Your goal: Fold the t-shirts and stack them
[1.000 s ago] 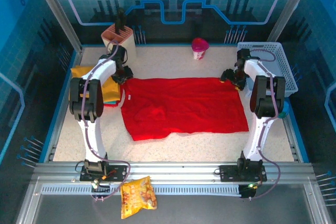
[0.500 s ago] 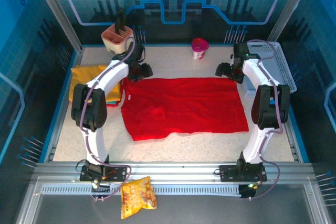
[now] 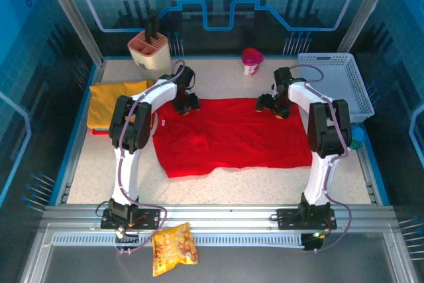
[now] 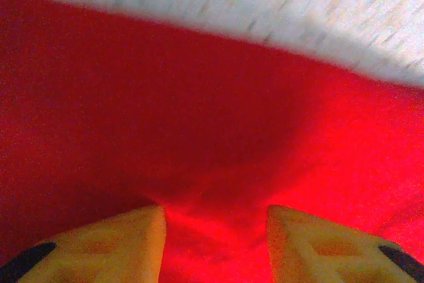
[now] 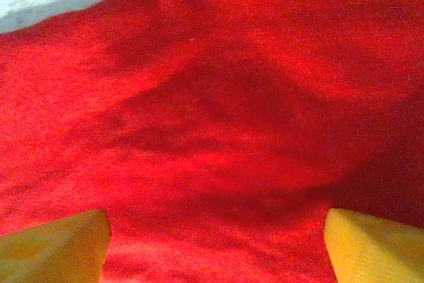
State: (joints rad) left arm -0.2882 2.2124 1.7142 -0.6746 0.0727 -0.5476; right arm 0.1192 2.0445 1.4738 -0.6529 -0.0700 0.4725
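Observation:
The red t-shirt (image 3: 232, 134) lies spread flat mid-table, its small white neck label (image 3: 161, 122) at the left edge. The mustard yellow t-shirt (image 3: 116, 101) lies folded at the far left. My left gripper (image 3: 187, 105) is down on the red shirt's far edge, left of centre. In the left wrist view the left gripper (image 4: 215, 230) is open, its yellow fingers (image 4: 126, 243) apart over wrinkled red cloth. My right gripper (image 3: 270, 105) rests on the same far edge, right of centre. The right wrist view has this gripper (image 5: 217, 230) wide open above red cloth (image 5: 218, 117).
A white lattice basket (image 3: 338, 74) stands at the back right, a pink cup (image 3: 252, 59) at the back middle and a beige holder (image 3: 151, 48) at the back left. A snack bag (image 3: 174, 248) lies on the front rail. A teal object (image 3: 358, 138) sits by the right wall.
Both arms have swung inward along the far edge of the red shirt: the left from beside the yellow shirt to the right, the right from the basket to the left.

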